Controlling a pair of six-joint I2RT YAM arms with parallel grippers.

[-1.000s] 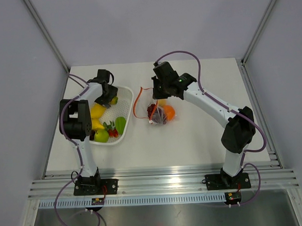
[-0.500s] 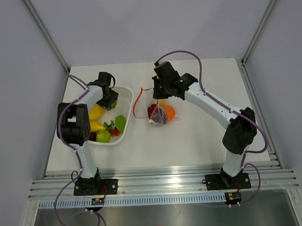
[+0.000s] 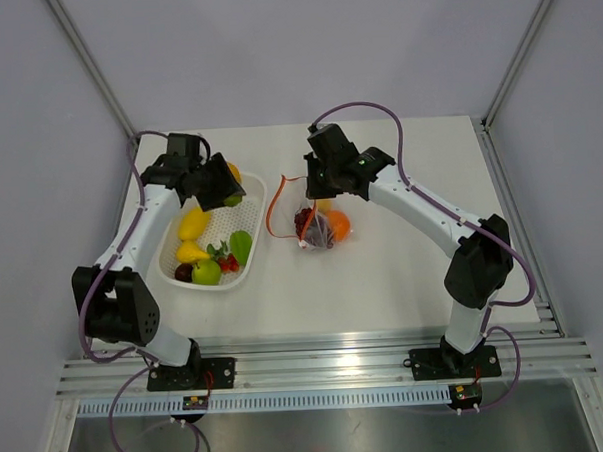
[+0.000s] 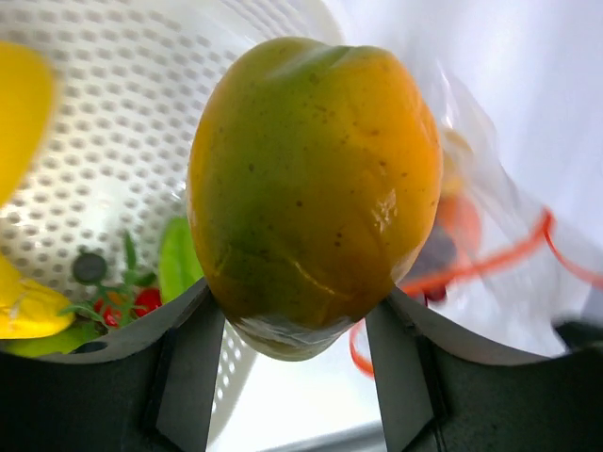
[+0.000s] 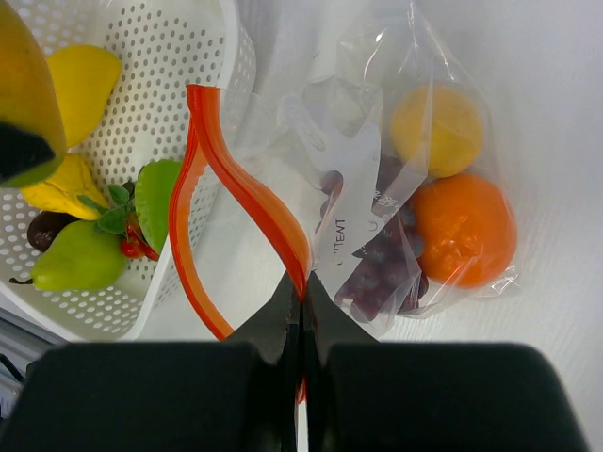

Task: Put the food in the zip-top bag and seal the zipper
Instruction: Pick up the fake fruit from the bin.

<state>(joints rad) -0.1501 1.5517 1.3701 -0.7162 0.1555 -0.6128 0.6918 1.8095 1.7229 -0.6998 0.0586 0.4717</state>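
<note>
From above, the left claw (image 3: 226,185) grips a green-orange mango (image 3: 233,175) over the white basket (image 3: 249,256) near the counter's (image 3: 404,282) left edge.

Left wrist: the mango sits wedged between both fingers (image 4: 193,348).

Right wrist: the right claw (image 5: 301,299) pinches the zipper (image 5: 243,196). The zip-top bag (image 5: 377,169) lies mid-counter, its mouth gaping.

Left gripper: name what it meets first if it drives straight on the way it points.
Probably the white basket's bag-side rim, the held mango leading; the zip-top bag's open mouth lies just beyond. Depth is unclear.

txt "ONTENT" (partial) | on white label (image 5: 350,212) | zip-top bag (image 5: 377,160)
</note>
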